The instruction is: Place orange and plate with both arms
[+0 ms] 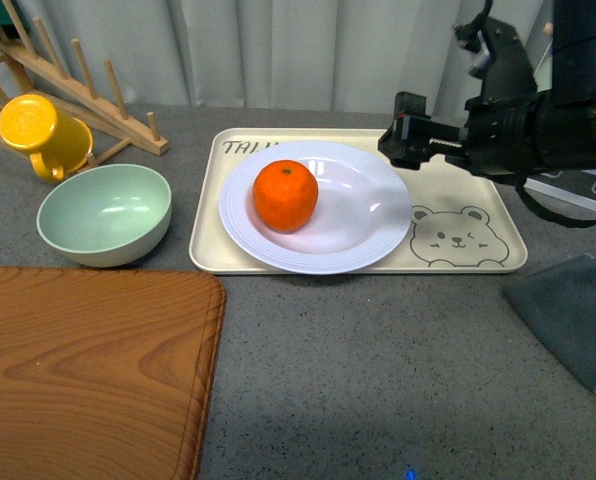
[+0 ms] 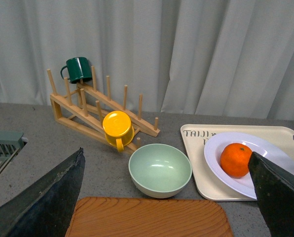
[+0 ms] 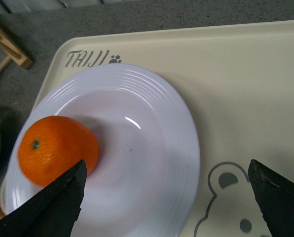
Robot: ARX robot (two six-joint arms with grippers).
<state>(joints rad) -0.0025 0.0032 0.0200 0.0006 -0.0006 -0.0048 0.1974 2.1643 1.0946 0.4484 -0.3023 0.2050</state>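
Right wrist view — orange [image 3: 57, 148] beside open jaws

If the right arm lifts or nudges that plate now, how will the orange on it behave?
The orange is round and sits loose left of centre in the plate, so it will probably roll if the plate tilts. The deep well and raised rim should likely catch it at small tilts. The plate looks glossy, so it may slide on the tray when pushed.

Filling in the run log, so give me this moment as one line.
orange: in plate | plate: on tray | right claw: open, above plate's right rim, empty | left claw: open, empty
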